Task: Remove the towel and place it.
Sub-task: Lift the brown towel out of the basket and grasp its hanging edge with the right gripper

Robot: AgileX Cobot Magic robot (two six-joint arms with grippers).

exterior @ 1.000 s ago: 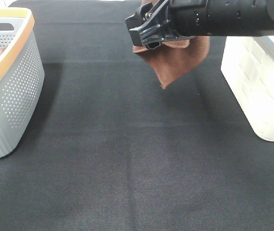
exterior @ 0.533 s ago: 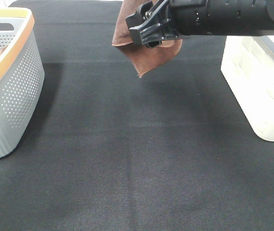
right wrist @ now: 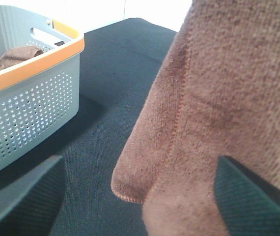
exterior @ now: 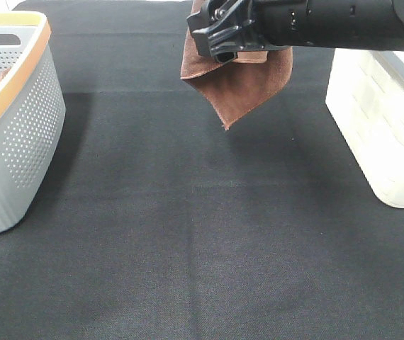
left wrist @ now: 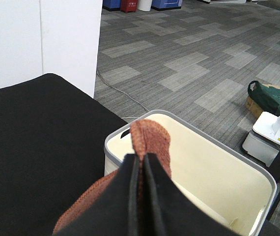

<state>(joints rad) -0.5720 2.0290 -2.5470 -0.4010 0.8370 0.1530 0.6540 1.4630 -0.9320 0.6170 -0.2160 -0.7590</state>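
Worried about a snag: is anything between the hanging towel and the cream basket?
Nothing loose: only bare black table lies between the towel and the cream basket. The open right end effector straddles the towel.

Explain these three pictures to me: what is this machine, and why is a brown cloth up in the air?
It is a robot with two arms, each ending in a two-fingered hand. The wide picture comes from a camera mounted high over the black table; the other two come from cameras on the wrists. A grey basket stands at the left, a cream basket at the right. The left hand, shown in its wrist picture, pinches a reddish-brown towel that hangs above the table. The right hand is open, close by the towel.
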